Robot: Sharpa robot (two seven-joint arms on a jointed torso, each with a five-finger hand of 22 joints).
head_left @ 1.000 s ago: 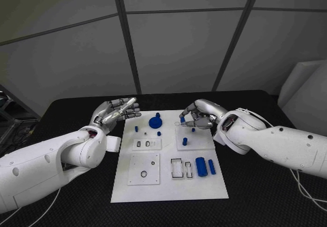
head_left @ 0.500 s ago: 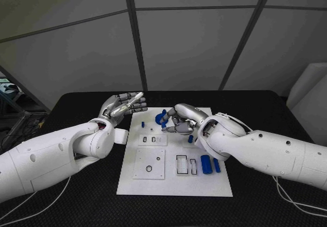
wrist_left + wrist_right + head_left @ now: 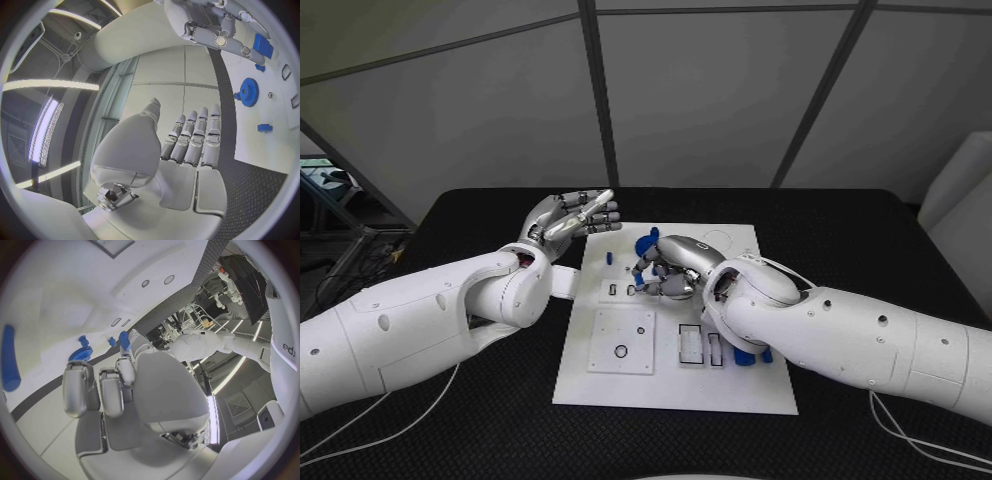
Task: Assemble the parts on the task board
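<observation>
The white task board (image 3: pixel 733 392) lies mid-table. On its far part stands a blue gear (image 3: pixel 646 243) with a small blue peg (image 3: pixel 612 258) beside it. My right hand (image 3: pixel 672 272) hovers over the board just in front of the gear, fingers curled. It pinches a small blue part (image 3: pixel 123 340) between thumb and finger. The left wrist view shows that part (image 3: pixel 262 45) at my right hand's fingertips (image 3: pixel 240 47). My left hand (image 3: pixel 574 215) is raised off the board's far left corner, fingers straight and apart, holding nothing.
Longer blue parts (image 3: pixel 740 355) lie at the board's near right, half hidden under my right forearm. Raised white plates with slots (image 3: pixel 623 340) sit on the board's left half. Black table (image 3: pixel 473 210) surrounds the board.
My right hand has travelled left across the board, from its right side to just in front of the gear. The left hand has kept its raised pose. The camera has shifted.
</observation>
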